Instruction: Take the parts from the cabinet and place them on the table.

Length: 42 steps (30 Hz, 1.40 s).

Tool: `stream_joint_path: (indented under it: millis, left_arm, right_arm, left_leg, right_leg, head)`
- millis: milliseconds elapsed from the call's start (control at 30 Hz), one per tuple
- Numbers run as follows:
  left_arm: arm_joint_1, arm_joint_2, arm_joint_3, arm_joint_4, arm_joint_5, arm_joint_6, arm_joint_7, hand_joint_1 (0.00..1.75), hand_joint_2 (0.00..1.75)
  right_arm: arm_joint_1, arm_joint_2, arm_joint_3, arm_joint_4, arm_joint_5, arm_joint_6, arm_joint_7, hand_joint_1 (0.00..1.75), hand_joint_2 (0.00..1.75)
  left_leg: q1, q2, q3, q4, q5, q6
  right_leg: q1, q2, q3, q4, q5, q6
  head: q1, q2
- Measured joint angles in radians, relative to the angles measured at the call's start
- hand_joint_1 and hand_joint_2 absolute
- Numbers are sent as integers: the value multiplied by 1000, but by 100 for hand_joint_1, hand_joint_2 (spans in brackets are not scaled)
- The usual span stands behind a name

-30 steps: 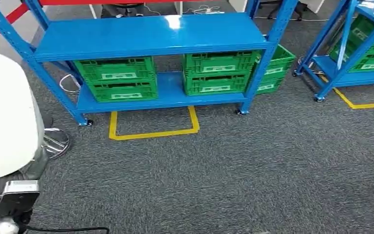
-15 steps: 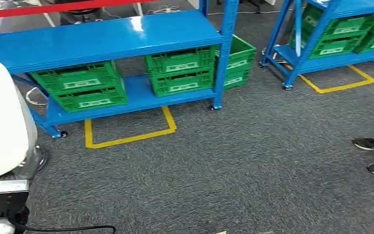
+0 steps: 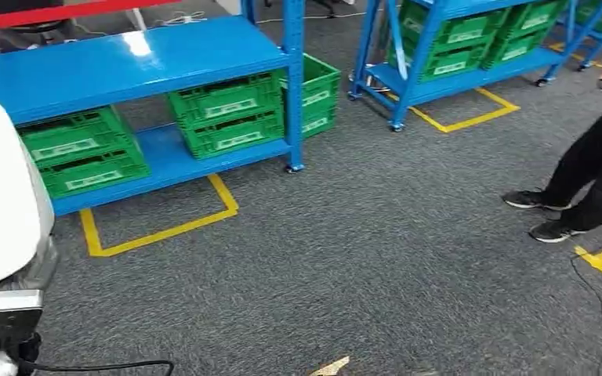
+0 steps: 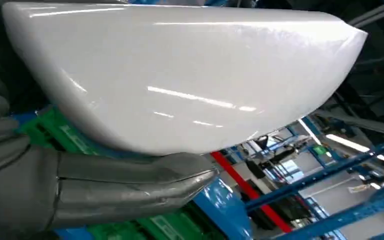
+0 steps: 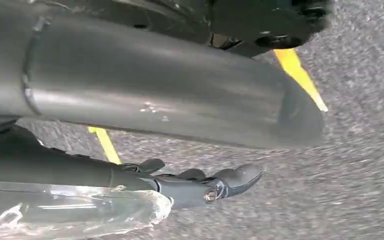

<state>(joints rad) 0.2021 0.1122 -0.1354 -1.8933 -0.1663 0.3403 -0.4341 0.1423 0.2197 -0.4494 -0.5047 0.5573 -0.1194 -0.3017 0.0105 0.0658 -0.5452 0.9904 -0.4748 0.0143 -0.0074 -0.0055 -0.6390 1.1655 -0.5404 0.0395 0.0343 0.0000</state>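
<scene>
Since the left hand is the one carrying the load, the coming move hangs on where that load must go. In the left wrist view its thick grey thumb lies flat along the underside of the white part, touching it. The fingers on the far side are hidden, so I judge it held rather than see a full grip. This part is large, smooth and glossy, with a rounded shell shape. Its long axis runs across the thumb's root and well past the thumb's tip. In the head view it stands at the robot's left side, its long axis roughly upright, above the silver wrist.

The right hand hangs low over the grey carpet. Its dark fingers reach forward, and something clear and crinkled shows beside them, but I cannot tell whether that hand grips anything or how wide it is.

Beyond the hands, the blue cabinet lies ahead and to the left. Green crates are stacked on its lower shelf, and a yellow tape outline marks the floor in front. A second blue rack stands further right. A person's legs are on the carpet at the right.

No surface for setting the part down is visible, so its direction from the left hand cannot be read here. By my judgement the part is out of the cabinet and not yet placed. The next move needs the surface brought into sight, with the long shell kept away from the cabinet's posts and the person.
</scene>
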Motion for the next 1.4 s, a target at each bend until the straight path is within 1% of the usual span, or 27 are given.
stream_joint_path:
  millis: [33, 67, 200, 233, 300, 367, 400, 467, 533, 567, 600, 667, 733, 767, 800, 867, 900, 933, 967, 1033, 1067, 1100, 1133, 1233, 1300, 1333, 1400]
  left_arm:
    - [1, 0, 3, -1, 0, 3, 0, 175, 175]
    - [4, -1, 7, -3, 1, 4, -2, 175, 175]
    - [11, -1, 25, -9, 2, 11, -6, 175, 175]
    - [11, -2, 29, -13, 2, 13, -6, 175, 175]
    - [17, -1, 34, -17, 2, 13, -7, 175, 175]
    - [24, -1, 39, -17, 0, 12, -6, 175, 175]
    - [26, -2, 40, -17, 0, 12, -6, 175, 175]
    - [26, -2, 40, -17, 0, 12, -6, 175, 175]
    - [26, -2, 40, -17, 0, 12, -5, 175, 175]
    - [25, -2, 40, -18, 0, 12, -3, 175, 175]
    - [26, -2, 40, -18, 0, 12, 0, 175, 175]
    - [25, -2, 41, -20, 0, 12, 5, 175, 175]
    - [25, -3, 41, -21, 0, 12, 6, 175, 175]
    - [22, -4, 41, -23, 0, 11, 7, 175, 175]
    - [24, -4, 41, -24, -1, 10, 6, 175, 175]
    - [28, -5, 41, -24, 0, 10, 7, 175, 175]
    - [28, -5, 41, -24, 0, 10, 7, 175, 175]
    - [28, -6, 41, -24, 0, 13, 7, 175, 175]
    - [29, -8, 41, -24, 0, 13, 7, 175, 175]
    - [29, -13, 41, -24, 0, 14, 7, 175, 175]
    - [29, -13, 41, -24, 0, 15, 7, 175, 175]
    - [31, -13, 41, -25, 0, 15, 7, 175, 175]
    - [30, -12, 43, -25, 0, 16, 7, 175, 175]
    - [27, -14, 41, -26, -1, 17, 7, 175, 175]
    - [28, -14, 42, -26, 2, 19, 10, 175, 175]
    - [31, -14, 43, -26, 3, 19, 10, 175, 175]
    - [37, -14, 44, -26, 7, 19, 11, 175, 175]
  right_arm:
    - [-1, 0, -2, 0, 1, 0, 0, 0, 0]
    - [-4, 0, -4, 0, 3, 0, -1, 0, 0]
    - [-2, 0, -8, 0, 13, 1, -6, 0, 0]
    - [-1, 0, -10, 0, 16, 2, -6, 0, 0]
    - [-4, 0, -15, 0, 22, 2, -9, 0, 0]
    - [-10, 0, -19, 0, 26, 5, -11, 0, 0]
    - [-9, 0, -21, 0, 28, 5, -11, 0, 0]
    - [-6, 0, -24, 0, 30, 5, -11, 0, 0]
    - [-6, 0, -27, 0, 32, 5, -12, 0, 0]
    - [-6, 0, -27, 0, 33, 6, -12, 0, 0]
    - [-9, 2, -28, 0, 33, 8, -13, 0, 0]
    - [-10, 2, -31, 0, 34, 9, -14, 0, 0]
    - [-5, 3, -33, 0, 34, 10, -14, 0, 0]
    - [-1, 3, -36, 0, 34, 9, -15, 0, 0]
    - [-2, 3, -38, 0, 34, 9, -14, 0, 0]
    - [-7, 3, -41, 0, 35, 9, -15, 0, 0]
    - [-6, 3, -42, 0, 35, 9, -14, 0, 0]
    - [-2, 3, -45, 0, 35, 10, -13, 0, 0]
    - [1, 3, -47, 0, 35, 10, -11, 0, 0]
    - [5, 3, -48, 0, 35, 10, -9, 0, 0]
    - [3, 3, -49, -1, 35, 10, -9, 0, 0]
    - [-1, 7, -49, -1, 36, 11, -9, 0, 0]
    - [-2, 6, -50, -4, 36, 11, -10, 0, 0]
    - [5, 7, -53, -5, 38, 12, -6, 0, 0]
    - [11, 7, -57, -13, 45, 16, 0, 0, 0]
    - [10, 8, -58, -18, 48, 18, 2, 0, 0]
    - [8, 8, -59, -20, 52, 21, 3, 0, 0]
  left_leg:
    - [0, 10, 2, 0, -1, -2]
    - [-3, 21, 4, 1, -2, -9]
    - [-4, 50, 9, 1, 0, -30]
    - [0, 41, 8, 5, -10, -41]
    - [3, -33, -20, 88, -78, -44]
    - [2, -54, -88, 247, -154, -44]
    - [2, -56, -113, 301, -168, -41]
    - [1, -58, -101, 274, -127, -34]
    - [-1, -83, -21, 117, -35, -21]
    - [-2, -146, 20, 32, -10, -12]
    - [2, -170, 31, 2, -21, -6]
    - [-5, -153, 29, -2, -21, -11]
    - [-1, -127, 34, -18, -8, -2]
    - [0, -110, 35, -26, -2, -1]
    - [0, -97, 33, -26, -1, 4]
    - [-1, -61, 29, -26, -1, 4]
    - [-1, -43, 24, -26, -1, 4]
    - [0, -29, 23, -25, 0, 2]
    - [1, -14, 22, -25, 0, 1]
    - [5, 11, 24, -24, -1, -10]
    - [6, 23, 28, -18, -4, -18]
    - [-1, 29, 22, -12, -11, -29]
    - [0, 40, 26, -8, -13, -37]
    - [9, 67, 39, -11, -14, -56]
    - [16, -15, 21, 38, -64, -63]
    - [15, -38, -9, 108, -104, -61]
    - [10, -53, -90, 272, -169, -54]
  right_leg:
    - [0, -23, 57, -96, 35, -2]
    - [4, -68, 89, -165, 30, -8]
    - [9, -30, 77, -162, 46, -32]
    - [3, -20, 94, -170, 53, -43]
    - [2, -3, 91, -171, 59, -53]
    - [6, 21, 86, -171, 63, -59]
    - [8, 35, 84, -170, 64, -61]
    - [12, 60, 83, -170, 67, -61]
    - [14, 91, 83, -169, 72, -58]
    - [10, 102, 82, -169, 74, -56]
    - [16, 114, 75, -164, 75, -51]
    - [7, 134, 64, -165, 83, -39]
    - [6, 153, 47, -169, 89, -26]
    - [8, 96, 42, -155, 73, -27]
    - [8, 48, 16, -109, 32, -22]
    - [4, 20, -62, 61, -59, -11]
    - [1, 17, -92, 128, -84, -5]
    - [-4, 15, -97, 149, -83, 0]
    - [-9, 12, -76, 119, -61, 5]
    - [-18, -11, 24, -44, 8, 13]
    - [-20, -50, 83, -134, 33, 18]
    - [-19, -81, 100, -161, 29, 15]
    - [-18, -61, 99, -159, 37, -3]
    - [-9, -31, 86, -155, 36, -28]
    - [-12, -13, 94, -158, 43, -42]
    - [-11, -2, 92, -158, 45, -46]
    - [-2, 27, 90, -158, 46, -51]
  head:
    - [1, 0]
    - [1, 0]
    - [-3, 0]
    - [-1, 0]
    - [-8, 0]
    - [-8, 0]
    - [-8, 0]
    - [-8, 0]
    - [-8, 0]
    - [-8, 0]
    - [-6, 0]
    - [-6, 0]
    - [-6, 0]
    - [-6, 0]
    - [3, 0]
    - [3, 0]
    - [5, 0]
    - [4, 0]
    - [5, 0]
    - [4, 0]
    - [5, 0]
    - [10, 0]
    - [0, 0]
    - [-2, 0]
    - [-8, 0]
    - [-10, 0]
    - [-11, 0]
